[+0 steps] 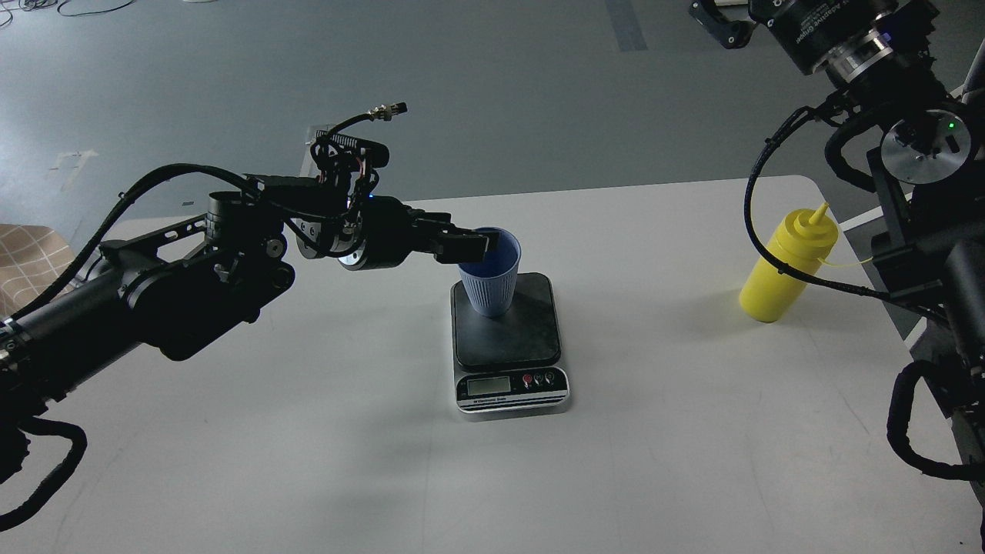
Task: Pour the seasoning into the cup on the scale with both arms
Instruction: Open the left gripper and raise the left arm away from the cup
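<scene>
The light blue ribbed cup [490,288] stands upright on the back left of the scale's [512,385] dark plate. My left gripper [471,245] reaches in from the left at the cup's rim. Its fingers look parted around the rim's left side, and the cup rests on its own base. The yellow squeeze bottle [785,269] stands on the white table [654,446] at the far right, nozzle up. My right gripper [721,23] is high at the top right edge, far above the bottle. It is mostly cut off, so its fingers cannot be read.
The right arm's black cable [758,231] loops down in front of the bottle. The table's rounded right corner lies just behind the bottle. A checked tan object [27,261] sits at the left edge, off the table.
</scene>
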Robot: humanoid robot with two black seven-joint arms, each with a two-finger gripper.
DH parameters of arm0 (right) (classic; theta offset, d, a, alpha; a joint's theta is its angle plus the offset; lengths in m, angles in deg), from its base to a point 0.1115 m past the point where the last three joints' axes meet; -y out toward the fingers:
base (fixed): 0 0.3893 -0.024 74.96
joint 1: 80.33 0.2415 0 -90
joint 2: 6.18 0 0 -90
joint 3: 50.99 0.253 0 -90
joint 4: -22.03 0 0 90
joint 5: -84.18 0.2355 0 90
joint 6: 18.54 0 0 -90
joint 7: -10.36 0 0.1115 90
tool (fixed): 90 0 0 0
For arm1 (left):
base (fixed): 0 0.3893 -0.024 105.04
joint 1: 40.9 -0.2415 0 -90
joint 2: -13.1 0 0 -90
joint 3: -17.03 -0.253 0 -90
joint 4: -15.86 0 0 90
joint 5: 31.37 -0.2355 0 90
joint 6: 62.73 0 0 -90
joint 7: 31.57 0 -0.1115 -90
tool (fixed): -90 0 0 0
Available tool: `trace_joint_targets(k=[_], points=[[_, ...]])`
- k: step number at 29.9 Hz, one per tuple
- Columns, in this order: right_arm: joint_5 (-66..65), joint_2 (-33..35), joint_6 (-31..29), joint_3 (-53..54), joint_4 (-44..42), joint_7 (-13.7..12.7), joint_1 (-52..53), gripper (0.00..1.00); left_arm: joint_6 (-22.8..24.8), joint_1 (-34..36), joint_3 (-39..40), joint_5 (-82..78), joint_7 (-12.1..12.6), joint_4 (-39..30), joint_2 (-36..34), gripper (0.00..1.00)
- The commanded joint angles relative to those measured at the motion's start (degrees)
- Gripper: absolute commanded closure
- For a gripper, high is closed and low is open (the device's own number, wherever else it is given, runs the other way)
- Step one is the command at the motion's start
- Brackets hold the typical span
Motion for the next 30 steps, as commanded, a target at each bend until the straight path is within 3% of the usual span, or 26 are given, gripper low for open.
trace_joint_targets(k=[1, 5, 13, 21, 30], points=[[0.0, 0.0, 0.0, 0.0, 0.0, 0.0, 0.0, 0.0, 0.0, 0.1, 3.1, 4.1, 0.9, 0.0, -1.1, 0.03], [0.0, 0.0, 0.0, 0.0, 0.0, 0.0, 0.0, 0.0, 0.0, 0.3, 6.8, 9.0, 1.5, 0.0, -2.4, 0.03], [0.0, 0.1, 0.0, 0.0, -0.1, 0.0, 0.1, 0.0, 0.0, -2.3, 20.5, 47.3, 1.9, 2.1, -5.0, 0.02], [0.1, 0.4, 0.0, 0.0, 0.0, 0.0, 0.0, 0.0, 0.0, -6.8, 23.5, 81.2, 1.9, 11.0, -4.1, 0.02], [4.6, 0.3, 0.0, 0.1, 0.2, 0.0, -0.1, 0.01, 0.0, -9.6, 23.6, 90.6, 1.5, 15.3, -3.9, 0.02]])
